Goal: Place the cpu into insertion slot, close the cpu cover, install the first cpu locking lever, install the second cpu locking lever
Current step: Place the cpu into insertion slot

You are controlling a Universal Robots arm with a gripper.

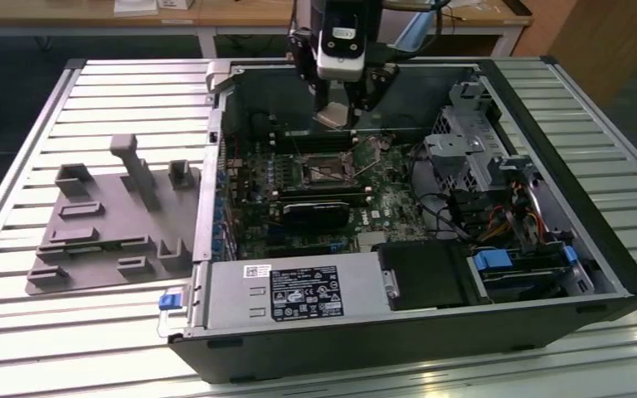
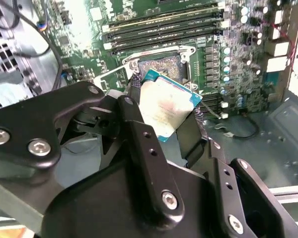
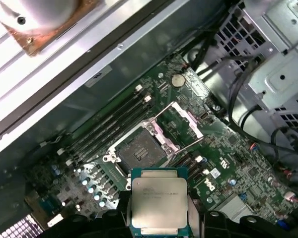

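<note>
In the exterior view the gripper (image 1: 338,116) hangs inside the open computer case (image 1: 407,348), which lies on the slatted bench (image 1: 75,332). It is above the green board and a little toward the case's far wall from the insertion slot (image 1: 324,170). A black card (image 1: 318,211) lies on the near side of the slot, a drive cage with loose cables (image 1: 463,215) is at the exterior view's right, and a grey holder (image 1: 109,224) sits on the bench outside the case at the exterior view's left. In the second wrist view the jaws are clenched on the cpu (image 2: 166,106), one black finger (image 2: 139,129) on each of two opposite edges. The chip is tilted, silver top showing, with its free corner clear of the slot's rim and above it. In the first wrist view the cpu's far edge sticks out past the jaws and is apart from the slot, whose dark centre lies bare. The cpu cover (image 3: 188,118) stands flipped open along one side of the slot. Memory sticks (image 3: 109,124) run close along another side, so the open room is straight over the socket.
</note>
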